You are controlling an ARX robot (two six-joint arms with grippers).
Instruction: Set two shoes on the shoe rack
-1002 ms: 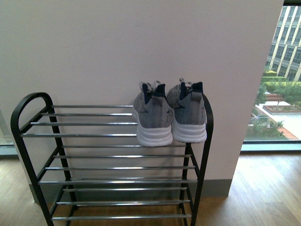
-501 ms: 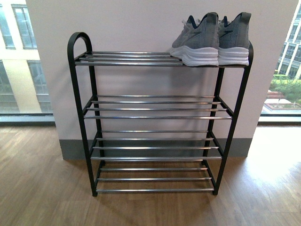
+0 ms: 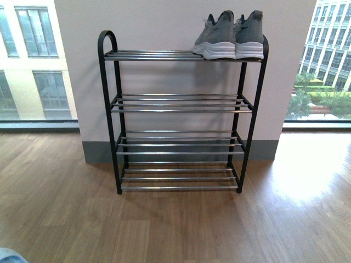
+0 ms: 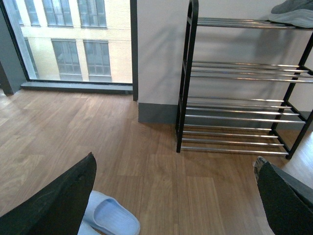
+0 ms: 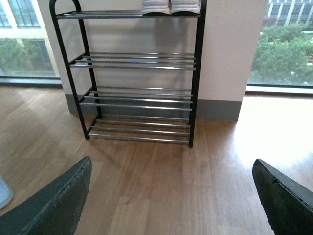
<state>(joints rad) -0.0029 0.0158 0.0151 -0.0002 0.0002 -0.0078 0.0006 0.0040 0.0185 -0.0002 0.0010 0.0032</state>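
While sneakers (image 3: 229,35) top the rack (image 3: 181,110), slide (image 4: 110,219) on floor (image 3: 175,224)

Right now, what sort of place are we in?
Probably an entryway or hallway of a flat or office: a shoe rack against a white wall with grey sneakers on top, wood-plank floor, tall windows.

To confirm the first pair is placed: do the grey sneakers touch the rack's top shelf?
Touching. The front view shows the white soles of the grey sneakers resting directly on the top rods of the shoe rack.
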